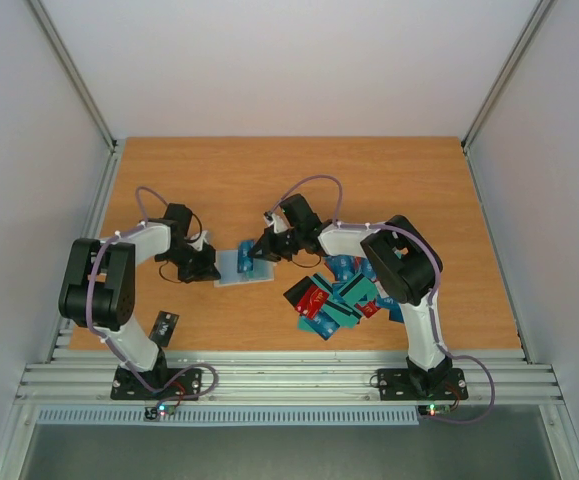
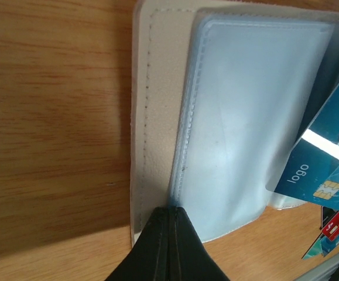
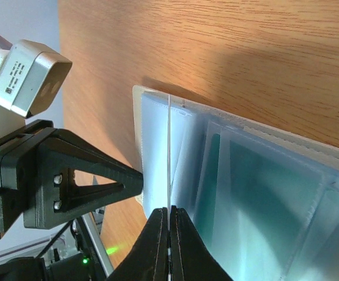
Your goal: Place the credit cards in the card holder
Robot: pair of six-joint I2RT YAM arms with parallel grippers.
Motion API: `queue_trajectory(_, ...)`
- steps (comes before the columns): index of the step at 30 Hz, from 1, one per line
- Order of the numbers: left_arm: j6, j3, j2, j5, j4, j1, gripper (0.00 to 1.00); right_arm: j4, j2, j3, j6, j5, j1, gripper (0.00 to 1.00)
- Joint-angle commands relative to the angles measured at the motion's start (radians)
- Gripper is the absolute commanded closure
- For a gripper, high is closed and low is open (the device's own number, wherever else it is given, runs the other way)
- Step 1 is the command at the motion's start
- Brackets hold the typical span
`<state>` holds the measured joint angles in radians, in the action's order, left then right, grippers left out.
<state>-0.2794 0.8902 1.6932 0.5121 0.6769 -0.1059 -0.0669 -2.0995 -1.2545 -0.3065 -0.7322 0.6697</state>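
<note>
The card holder [image 1: 237,268] lies open on the surface [image 1: 269,180] between the two arms, its clear sleeves facing up. The left hand [image 2: 169,213], fingers together, presses its tip on the holder's near edge and seems to pin it. The right hand [image 3: 168,209] is clamped on a blue card [image 2: 327,158], tilted over the sleeves. The step looks like insertion; next the card's edge must find a sleeve mouth and slide in. The remaining credit cards [image 1: 331,300] are heaped nearby.
</note>
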Motion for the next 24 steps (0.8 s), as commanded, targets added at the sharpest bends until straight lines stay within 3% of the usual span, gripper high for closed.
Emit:
queue_trajectory(1,0.014,0.015,0.017,0.007,0.010,0.005,1.00,-0.038,-0.016,0.010,-0.030,-0.021,0.012,0.99)
queue_trajectory(24,0.004,0.004,0.014,0.003,0.000,0.005,1.00,-0.058,-0.036,0.032,-0.104,-0.049,0.013,0.99)
